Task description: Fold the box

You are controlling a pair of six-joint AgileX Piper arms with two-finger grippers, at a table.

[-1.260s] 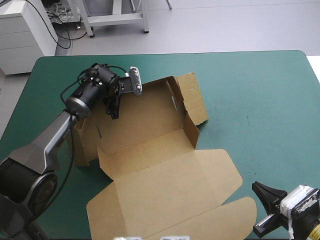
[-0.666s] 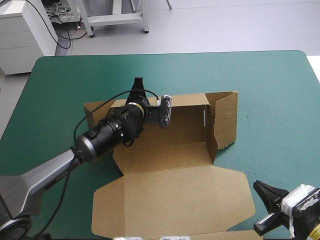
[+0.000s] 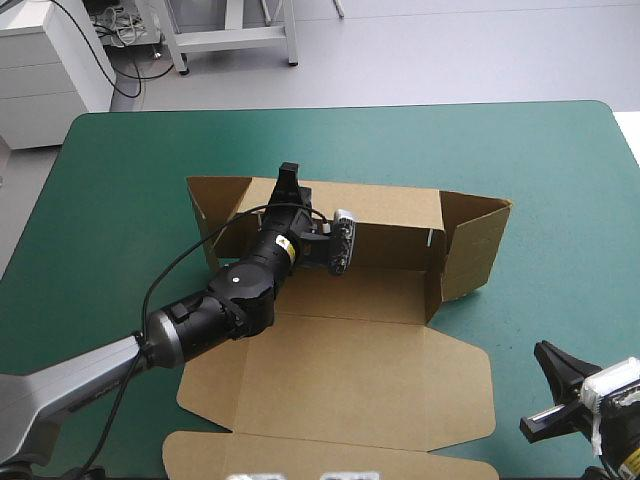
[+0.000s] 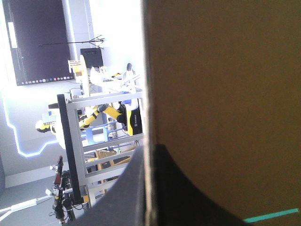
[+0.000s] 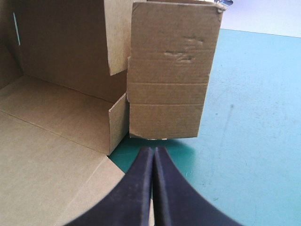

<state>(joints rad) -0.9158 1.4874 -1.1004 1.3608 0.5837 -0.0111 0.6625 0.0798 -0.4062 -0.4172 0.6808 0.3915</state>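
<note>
The brown box lies in the middle of the table, its lid flat toward the near edge and its back wall upright. Side flaps stand at both ends. My left gripper reaches over the tray floor and is shut on the back wall's top edge. In the left wrist view the board passes between the black fingers. My right gripper hovers near the table's front right corner, shut and holding nothing. Its fingers point at the box's right flap a short way ahead.
Bare teal-green cover spreads to the right of the box and along the far edge. The lid's tuck flap reaches nearly to the near edge. The left arm lies across the lid's left part.
The left gripper has swung the box around and to the right. The back wall now stands square to the far edge and the lid lies flatter. The right gripper has shifted slightly rightward.
</note>
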